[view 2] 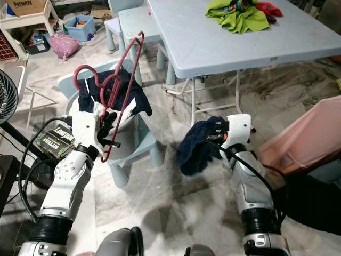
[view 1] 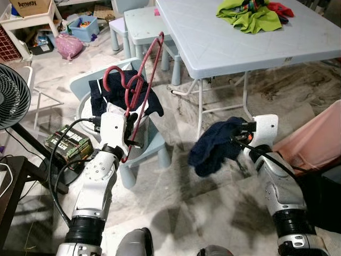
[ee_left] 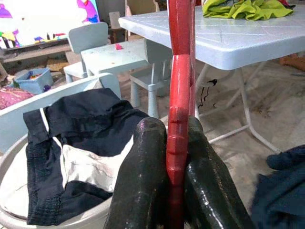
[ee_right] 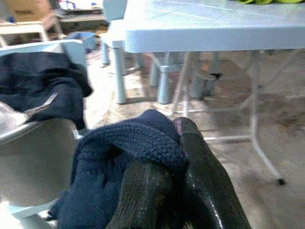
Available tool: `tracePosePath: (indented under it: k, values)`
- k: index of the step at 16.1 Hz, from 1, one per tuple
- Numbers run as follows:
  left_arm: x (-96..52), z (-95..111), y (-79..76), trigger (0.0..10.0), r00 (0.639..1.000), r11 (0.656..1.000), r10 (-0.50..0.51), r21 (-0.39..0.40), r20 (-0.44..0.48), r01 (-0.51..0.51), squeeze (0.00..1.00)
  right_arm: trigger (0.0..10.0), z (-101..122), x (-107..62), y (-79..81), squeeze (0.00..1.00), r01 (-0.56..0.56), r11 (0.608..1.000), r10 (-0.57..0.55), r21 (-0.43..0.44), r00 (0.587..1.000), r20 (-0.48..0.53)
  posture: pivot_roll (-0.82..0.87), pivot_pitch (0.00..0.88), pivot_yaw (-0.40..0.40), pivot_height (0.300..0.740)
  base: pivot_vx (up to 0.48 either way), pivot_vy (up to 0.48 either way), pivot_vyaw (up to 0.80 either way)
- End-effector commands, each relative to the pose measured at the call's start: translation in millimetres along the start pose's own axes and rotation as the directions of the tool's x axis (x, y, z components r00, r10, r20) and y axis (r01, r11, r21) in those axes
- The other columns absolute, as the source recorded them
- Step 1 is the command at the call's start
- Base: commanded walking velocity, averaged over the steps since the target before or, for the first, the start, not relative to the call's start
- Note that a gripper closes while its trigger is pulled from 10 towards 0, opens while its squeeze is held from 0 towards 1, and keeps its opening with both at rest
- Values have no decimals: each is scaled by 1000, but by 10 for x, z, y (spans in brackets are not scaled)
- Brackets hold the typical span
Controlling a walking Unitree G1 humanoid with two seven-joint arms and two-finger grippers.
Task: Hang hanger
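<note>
The red hanger [view 1: 139,85] is pinched by the left gripper [ee_left: 167,181]; the navy garment [view 1: 213,146], clamped at three o'clock by the right gripper [ee_right: 167,176], should be threaded on squarely.

We stood in a lived-in home: a pale blue plastic table [view 1: 224,42] with crumpled clothes [view 1: 250,15], child-sized chairs [view 1: 139,28], a toy bin [view 1: 84,26], a fan [view 1: 11,96] and a cardboard box [view 1: 31,6] over a marble-patterned floor [view 1: 186,186].

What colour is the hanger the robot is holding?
The hanger is red, pinched in the left gripper. The left wrist view shows it best.
</note>
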State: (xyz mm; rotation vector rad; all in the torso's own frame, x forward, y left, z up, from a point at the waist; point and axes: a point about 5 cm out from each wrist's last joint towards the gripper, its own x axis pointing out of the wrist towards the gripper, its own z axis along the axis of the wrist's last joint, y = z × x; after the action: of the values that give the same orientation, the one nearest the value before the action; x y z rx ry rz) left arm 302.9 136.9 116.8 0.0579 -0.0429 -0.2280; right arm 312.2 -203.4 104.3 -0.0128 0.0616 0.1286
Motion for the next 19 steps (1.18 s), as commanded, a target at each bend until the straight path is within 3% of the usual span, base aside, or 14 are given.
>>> tracePosePath:
  k: [1, 4, 5, 6, 10, 19]
  values:
    - [12, 28, 14, 10000, 1000, 1000, 5, -4, 4, -5, 0, 10000, 116, 42, -70, 0, 41, 999, -41, -3, 998, 39, -36, 82, 23, 740, 307, 0, 0]
    - [37, 38, -2, 10000, 1000, 1000, 4, -17, 6, -4, 0, 10000, 90, 65, -97, 0, 112, 985, -112, -130, 994, 5, -41, 81, 20, 740, 364, 0, 0]
    - [41, 43, -9, 10000, 1000, 1000, 4, -21, 8, -4, 0, 10000, 78, 60, -85, 0, 112, 993, -113, -24, 993, -17, -41, 79, 18, 740, 461, 0, 0]
    - [46, 47, -15, 10000, 1000, 1000, 4, -23, 9, -3, 0, 10000, 94, 63, -85, 0, 116, 993, -116, -2, 993, -9, -39, 78, 18, 740, 334, 0, 0]
    - [44, 48, -17, 10000, 1000, 999, 11, -48, 12, -11, 0, 10000, 120, 83, -23, 0, 77, 994, -76, -73, 997, 15, -41, 76, 18, 740, 480, 0, 0]
    - [65, 115, 0, 10000, 998, 998, 37, -48, 49, -35, 0, 10000, 139, 63, 63, 0, -23, 998, 24, -54, 999, 22, -39, 76, 20, 740, 478, 0, 0]
